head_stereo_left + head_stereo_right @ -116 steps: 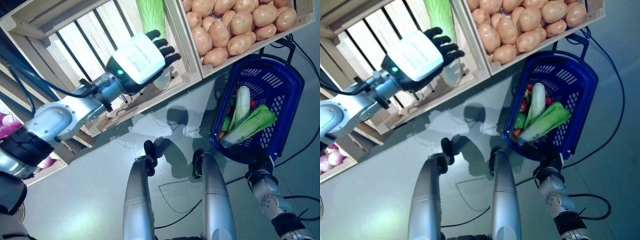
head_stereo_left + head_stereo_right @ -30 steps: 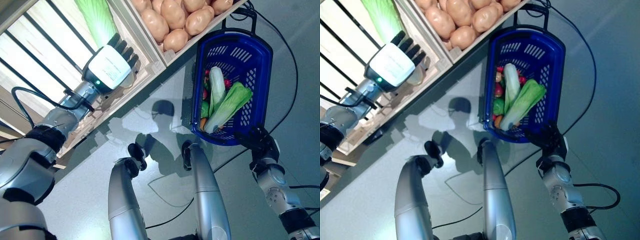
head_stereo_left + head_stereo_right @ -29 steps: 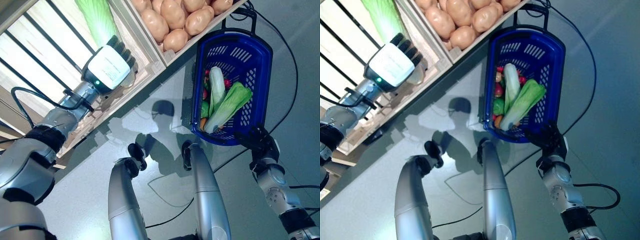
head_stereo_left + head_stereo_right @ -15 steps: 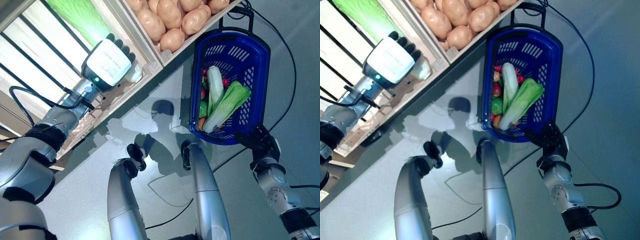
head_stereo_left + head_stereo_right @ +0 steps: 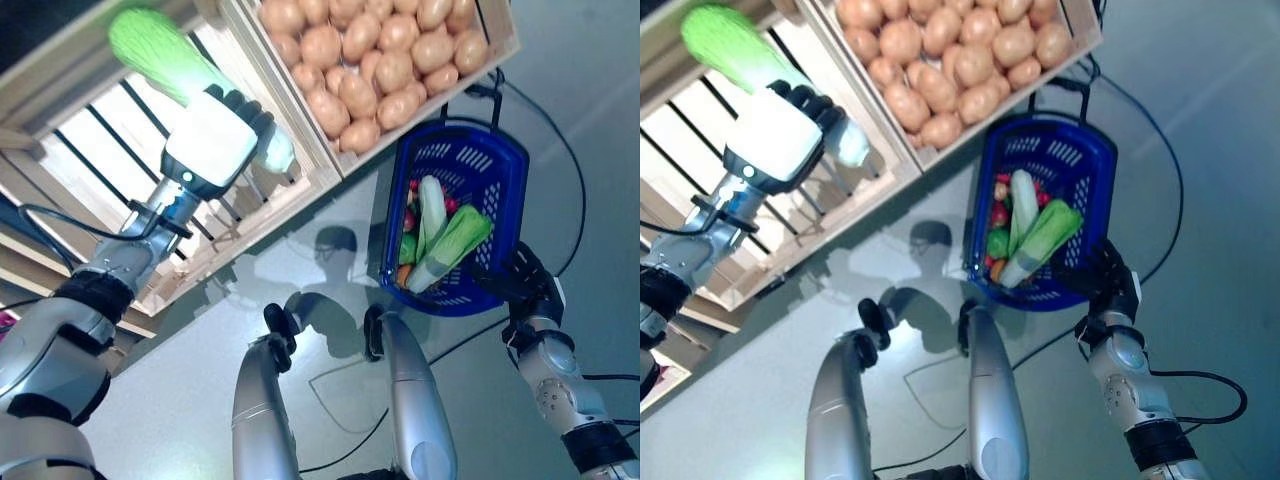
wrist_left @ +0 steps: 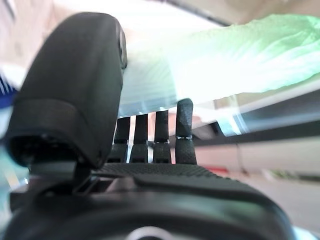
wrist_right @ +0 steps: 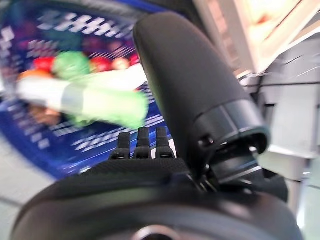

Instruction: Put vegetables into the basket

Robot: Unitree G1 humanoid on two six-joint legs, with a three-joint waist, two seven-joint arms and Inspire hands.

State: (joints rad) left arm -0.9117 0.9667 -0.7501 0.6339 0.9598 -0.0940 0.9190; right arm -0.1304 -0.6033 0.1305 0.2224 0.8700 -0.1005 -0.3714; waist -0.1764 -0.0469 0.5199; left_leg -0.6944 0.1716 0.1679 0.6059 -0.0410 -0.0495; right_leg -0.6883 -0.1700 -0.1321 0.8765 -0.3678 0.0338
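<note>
My left hand point(image 5: 212, 142) is shut on a long cabbage point(image 5: 150, 48), green at one end and pale at the other. It holds the cabbage in a slatted crate of the wooden stand. In the left wrist view the cabbage point(image 6: 235, 55) lies across the fingers point(image 6: 161, 134) with the thumb point(image 6: 75, 85) closed over it. The blue basket point(image 5: 508, 190) stands on the floor at the right. It holds a white-green stalk point(image 5: 432, 205), a leafy green vegetable point(image 5: 455, 245) and small red, green and orange ones. My right hand point(image 5: 520, 285) is open at the basket's near rim.
The wooden stand point(image 5: 300, 190) with its slatted crates runs across the top, and a crate of potatoes point(image 5: 375, 60) stands right above the basket. Grey floor point(image 5: 170, 370) lies between the stand and me.
My left hand has closed on the cabbage's pale end in the crate. The camera has shifted. My right hand has moved up by the basket's rim.
</note>
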